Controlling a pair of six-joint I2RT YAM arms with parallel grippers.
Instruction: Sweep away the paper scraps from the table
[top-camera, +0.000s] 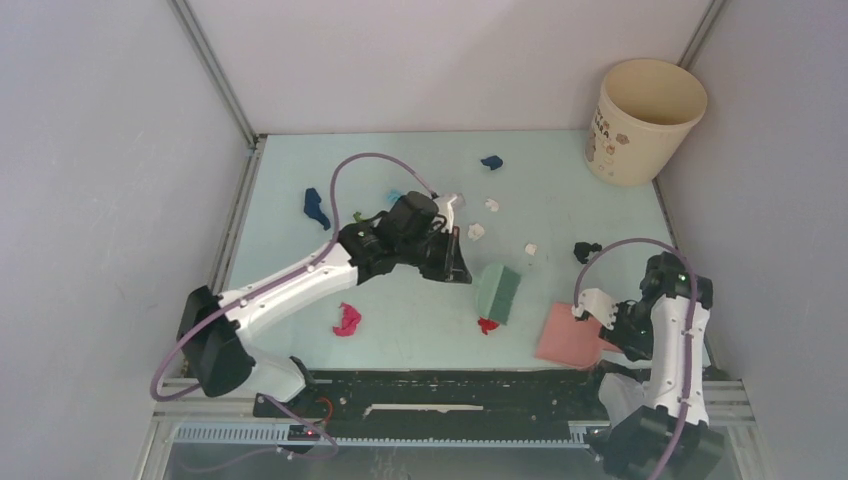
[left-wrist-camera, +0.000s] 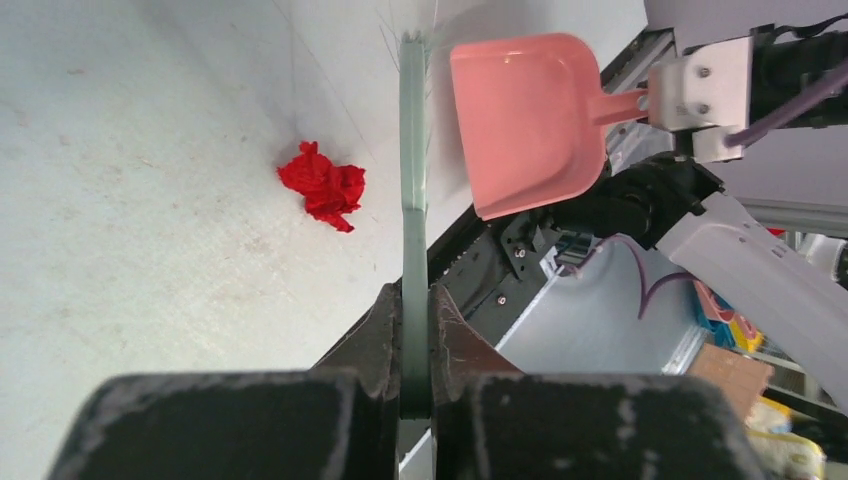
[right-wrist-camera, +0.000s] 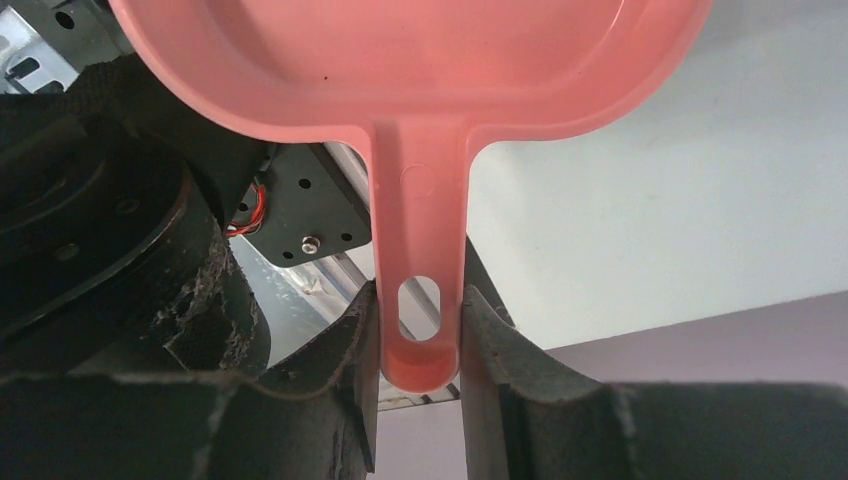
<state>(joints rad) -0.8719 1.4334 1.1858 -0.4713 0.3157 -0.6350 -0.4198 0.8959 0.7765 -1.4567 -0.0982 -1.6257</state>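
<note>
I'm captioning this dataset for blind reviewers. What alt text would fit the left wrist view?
The left claw grips a green brush seen edge-on, running up the middle of the frame. A crumpled red paper scrap lies on the pale table left of the brush in the picture; a pink dustpan shows to the right of it.

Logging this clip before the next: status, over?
Left jaws shut on brush. Right jaws shut on dustpan handle. Paper scraps scattered over table, red scrap beside brush. Nothing between brush and dustpan.
</note>
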